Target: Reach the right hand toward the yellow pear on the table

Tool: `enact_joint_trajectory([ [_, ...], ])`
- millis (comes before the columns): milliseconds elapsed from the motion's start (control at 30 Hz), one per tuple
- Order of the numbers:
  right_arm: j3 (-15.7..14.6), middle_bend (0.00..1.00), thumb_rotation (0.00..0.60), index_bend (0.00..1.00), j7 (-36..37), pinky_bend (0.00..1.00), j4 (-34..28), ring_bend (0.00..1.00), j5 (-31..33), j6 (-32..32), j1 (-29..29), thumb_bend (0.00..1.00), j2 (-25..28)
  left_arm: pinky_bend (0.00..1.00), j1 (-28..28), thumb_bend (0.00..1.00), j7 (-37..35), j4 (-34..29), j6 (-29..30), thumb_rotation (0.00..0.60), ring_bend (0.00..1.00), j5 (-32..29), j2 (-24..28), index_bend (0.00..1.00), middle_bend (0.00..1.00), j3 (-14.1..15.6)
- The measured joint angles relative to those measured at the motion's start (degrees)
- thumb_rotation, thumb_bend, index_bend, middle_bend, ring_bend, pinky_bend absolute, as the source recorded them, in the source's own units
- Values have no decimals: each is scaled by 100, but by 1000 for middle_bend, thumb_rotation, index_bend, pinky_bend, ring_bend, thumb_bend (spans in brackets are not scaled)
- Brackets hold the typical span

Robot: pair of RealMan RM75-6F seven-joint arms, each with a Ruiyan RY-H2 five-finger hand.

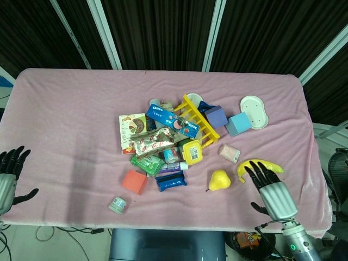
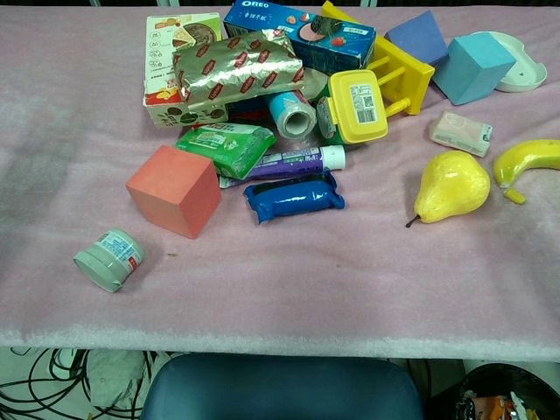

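Reaching stage: the right hand hovers over the near right part of the table, fingers spread and empty, just right of the yellow pear and not touching it; judged from this, the reach is under way but not finished.
Right hand state: open, holding nothing, fingertips pointing toward the far side and lying over the near end of the banana.
Left hand: the left hand sits at the near left edge, fingers apart and empty, well apart from every object, likely parked because the task does not call on it.
Near row: a small round jar lies on its side near the front edge, alone on the pink cloth.
Pear: it lies on its side, stem toward the near left, clear of the clutter, with bare cloth around it, which should leave room for fingers.
Middle row: an orange cube and a blue packet lie left of the pear; a pale soap bar lies just beyond it.
Far cluster: a yellow rack, an Oreo box and foil snack bags are piled together, with blue cubes and a white dish to their right.
Next move, as a guess: shift the right hand left, keeping off the banana.
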Motion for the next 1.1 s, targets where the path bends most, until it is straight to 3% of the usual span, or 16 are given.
enact_joint_trajectory([
  [367,266,0,600,0,-707,228,-122,0,443,-915,553,123,-901,0,-4,0,-52,-10,-53,600,0,-52,20,0,0,2],
  [767,735,1,600,12,-1016,229,514,0,1282,-1524,1024,151,-1641,0,-40,0,-68,-10,-171,600,0,-176,17,0,0,-29],
  [967,696,99,600,176,-1031,276,893,67,1517,-1656,1071,207,-1877,0,-52,0,-87,-34,-209,600,0,-221,33,0,0,-42],
  [1067,665,239,600,368,-997,383,1109,191,1612,-1692,1079,281,-1989,0,-54,0,-98,-40,-219,600,0,-232,38,0,0,-44],
  [1100,656,327,600,476,-973,461,1168,279,1649,-1703,1079,316,-2021,0,-54,0,-101,-39,-219,600,0,-234,37,0,0,-45],
])
